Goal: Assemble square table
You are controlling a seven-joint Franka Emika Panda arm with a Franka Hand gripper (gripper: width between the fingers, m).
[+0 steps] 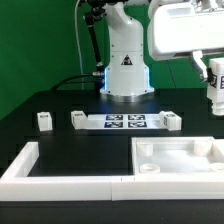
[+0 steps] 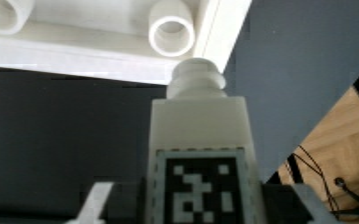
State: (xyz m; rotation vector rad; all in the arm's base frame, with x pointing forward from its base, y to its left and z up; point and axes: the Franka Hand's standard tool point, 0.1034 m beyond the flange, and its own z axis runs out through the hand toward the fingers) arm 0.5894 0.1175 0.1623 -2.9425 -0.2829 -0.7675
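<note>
The black worktop [image 1: 70,135] runs back to a green curtain [image 1: 40,50], with the arm's white base [image 1: 125,70] at the far edge. The square panel [image 1: 185,155] lies at the exterior view's right, beside the white border wall [image 1: 60,165]. Three loose legs [image 1: 43,121] lie around the marker board [image 1: 125,122]. The pincer [image 1: 214,97] hangs clear of the worktop, clamped partway closed on a fourth leg [image 1: 214,106]. The wrist view shows that leg's tag, its peg [image 2: 197,75] and the panel's round sockets [image 2: 172,35] beyond. The pincer's fingers are mostly cut off there.

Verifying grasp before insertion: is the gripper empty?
No, the gripper is shut on a tagged white leg, its peg pointing toward the square panel.
</note>
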